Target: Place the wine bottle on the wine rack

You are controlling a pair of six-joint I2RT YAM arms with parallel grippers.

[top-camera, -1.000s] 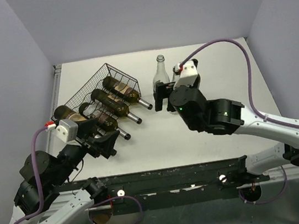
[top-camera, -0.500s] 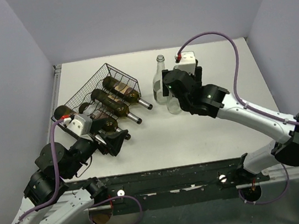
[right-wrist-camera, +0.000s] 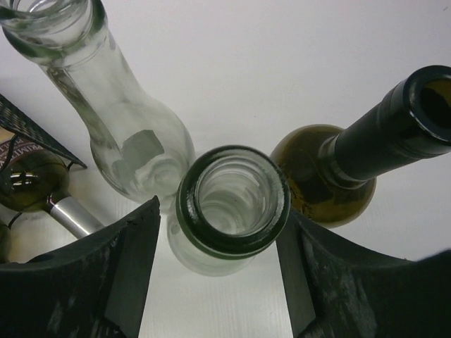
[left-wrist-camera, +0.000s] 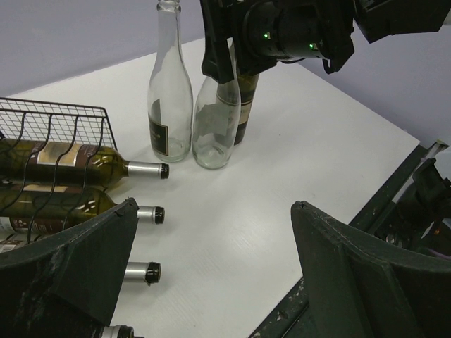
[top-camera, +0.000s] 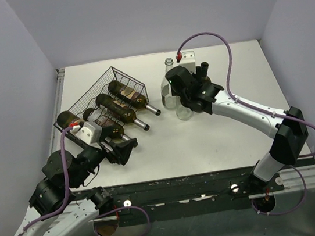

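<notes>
The black wire wine rack (top-camera: pixel 101 86) sits at the left and holds several dark bottles (top-camera: pixel 128 96) lying with their necks pointing out; it also shows in the left wrist view (left-wrist-camera: pixel 63 127). Three bottles stand upright in the middle: a tall clear one (top-camera: pixel 168 80), a shorter clear one (top-camera: pixel 183 113) and a dark green one (right-wrist-camera: pixel 331 176). My right gripper (top-camera: pixel 179 94) is open, its fingers either side of the shorter clear bottle's mouth (right-wrist-camera: pixel 232 201), straddling the neck from above. My left gripper (left-wrist-camera: pixel 215 203) is open and empty, well above the table in front of the rack.
The silver-capped necks (left-wrist-camera: pixel 144 170) of the racked bottles stick out toward my left gripper. The tall clear bottle (right-wrist-camera: pixel 120 120) and the dark one stand close on either side of the straddled bottle. The table's dark front rail (top-camera: pixel 173 186) runs along the near edge.
My right arm has come down over the upright bottles, and its fingers now straddle the shorter clear bottle's neck. My left arm has shifted slightly toward the middle.
</notes>
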